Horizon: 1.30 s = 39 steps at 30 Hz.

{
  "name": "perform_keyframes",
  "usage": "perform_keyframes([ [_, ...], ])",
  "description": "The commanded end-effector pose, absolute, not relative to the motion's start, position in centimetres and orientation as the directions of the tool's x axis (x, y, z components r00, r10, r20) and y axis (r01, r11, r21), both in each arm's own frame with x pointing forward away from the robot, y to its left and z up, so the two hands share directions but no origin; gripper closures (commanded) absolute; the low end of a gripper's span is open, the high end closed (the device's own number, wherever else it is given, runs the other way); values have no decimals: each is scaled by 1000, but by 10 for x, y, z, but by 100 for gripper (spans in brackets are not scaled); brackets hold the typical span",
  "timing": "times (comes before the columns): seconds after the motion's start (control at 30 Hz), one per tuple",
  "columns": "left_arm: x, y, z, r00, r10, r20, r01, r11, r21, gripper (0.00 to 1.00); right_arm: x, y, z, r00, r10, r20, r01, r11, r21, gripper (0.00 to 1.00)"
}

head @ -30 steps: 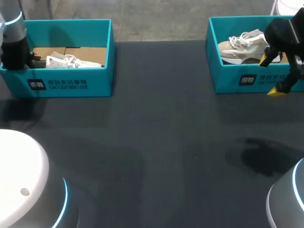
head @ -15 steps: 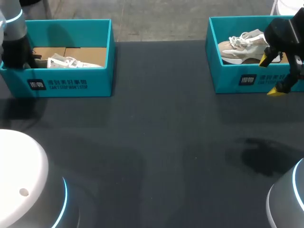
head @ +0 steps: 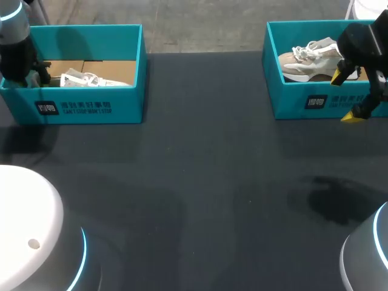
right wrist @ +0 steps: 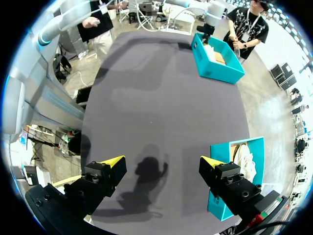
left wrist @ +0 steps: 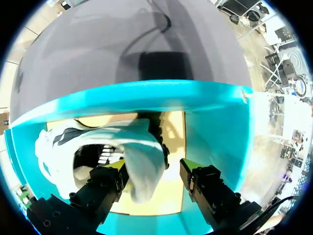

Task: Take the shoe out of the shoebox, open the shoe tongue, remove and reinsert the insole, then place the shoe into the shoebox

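**Head view: both shoes lie in their boxes, left claw down inside the left one**

Head view shows a dark table [head: 200, 157] with a teal shoebox at each far corner. The left shoebox [head: 130, 100] holds a white shoe [head: 91, 79] lying on its brown cardboard floor. The left arm [head: 15, 51] comes down into that box at its outer end, and the box wall hides its fingers from this camera.

The right shoebox [head: 291, 100] holds a beige shoe [head: 309, 57] with pale laces. The right claw [head: 344, 97] hangs over the front wall of that box. One yellow tip is above the box's inside and the other is out in front of the wall. It is wide open and grips nothing.

In the left wrist view the left claw [left wrist: 152, 169] is inside the left shoebox [left wrist: 215, 122], just above the cardboard floor. Its fingers stand apart. A pale flap of the white shoe [left wrist: 58, 147] sticks out between them and lies against one finger. Bare cardboard shows between the flap and the other finger, so the claw is open and has not closed on the shoe. The shoe's dark opening is beside the finger that the flap touches.

In the right wrist view the right claw [right wrist: 160, 161] is spread wide over bare table [right wrist: 161, 98], with only its shadow between the fingers. The right shoebox [right wrist: 222, 147] and the beige shoe [right wrist: 244, 154] are just beside one finger. The left shoebox [right wrist: 217, 63] is well apart, at the table's other end.
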State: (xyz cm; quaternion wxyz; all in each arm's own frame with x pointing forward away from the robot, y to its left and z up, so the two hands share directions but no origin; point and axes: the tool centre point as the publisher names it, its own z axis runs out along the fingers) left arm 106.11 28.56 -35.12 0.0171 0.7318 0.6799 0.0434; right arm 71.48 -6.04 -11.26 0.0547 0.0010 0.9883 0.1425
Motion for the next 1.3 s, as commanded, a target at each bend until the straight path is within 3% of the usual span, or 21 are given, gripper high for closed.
perform_keyframes([
  [0.03, 1058, 284, -334, 77, 996, 39, 991, -81, 103, 27, 717, -59, -112, -995, 17, -103, -12, 960, 278, 0],
  [0.17, 1060, 286, -320, 80, 996, 41, 988, -84, 131, 21, 717, -59, -112, -995, 17, -103, -12, 960, 278, 0],
  [0.57, 1057, 289, -283, 61, 998, 11, 982, -62, 177, 19, 717, -59, -112, -995, 17, -103, -12, 960, 278, 0],
  [0.7, 1051, 291, -271, 27, 1000, -4, 987, -26, 156, 0, 717, -59, -112, -995, 17, -103, -12, 960, 278, 0],
  [1.3, 1019, 300, -249, 0, 999, -51, 998, 3, 59, 0, 717, -59, -112, -995, 17, -103, -12, 960, 278, 0],
])
